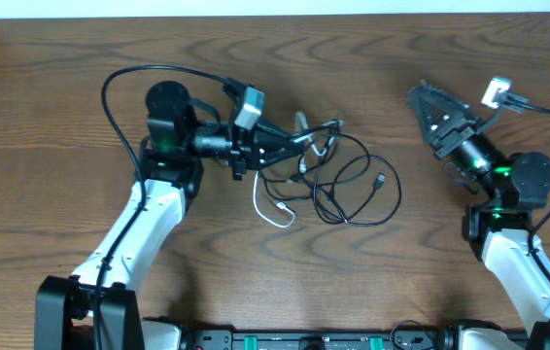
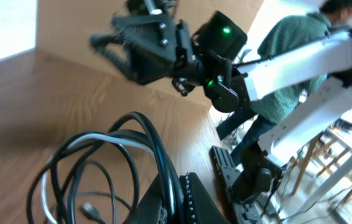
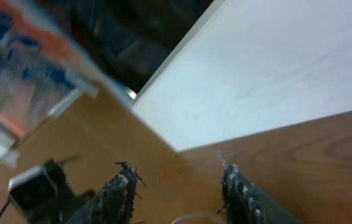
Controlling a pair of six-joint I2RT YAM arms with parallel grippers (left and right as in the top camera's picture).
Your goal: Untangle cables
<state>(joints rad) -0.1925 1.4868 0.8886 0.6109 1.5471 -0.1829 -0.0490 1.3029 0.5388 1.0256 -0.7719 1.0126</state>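
Because the knot sits just ahead of the left arm, we see the left gripper [image 1: 302,139] reaching rightward into it. Its jaws are pinched onto the black cable [image 2: 160,149] at the upper left edge of the tangle [image 1: 331,180]. We judge this hold is meant to anchor or lift one strand so the rest can be drawn away from it. The tangle lies near the middle of the table [image 1: 51,107], between the two arms and closer to the left one. The right gripper [image 1: 426,97] hangs well apart from it on the far right, partly open with nothing inside. Its wrist view shows the two fingertips [image 3: 119,190] against wood and a pale board [image 3: 275,68]. We take this as a waiting pose, ready to come in for a second strand.

The black cable is thin, round and glossy, falling in loose overlapping loops. A small plug [image 1: 380,181] at one free end lies inside the widest loop. A white cable [image 1: 270,220], curled into a hook shape, trails out of the lower left side of the tangle onto bare wood. The table is dark, strongly grained and flat. The fingertips are dark and ridged, which we expect bites well on slippery sheathing. Whether the white strand threads through the black loops, we cannot tell.
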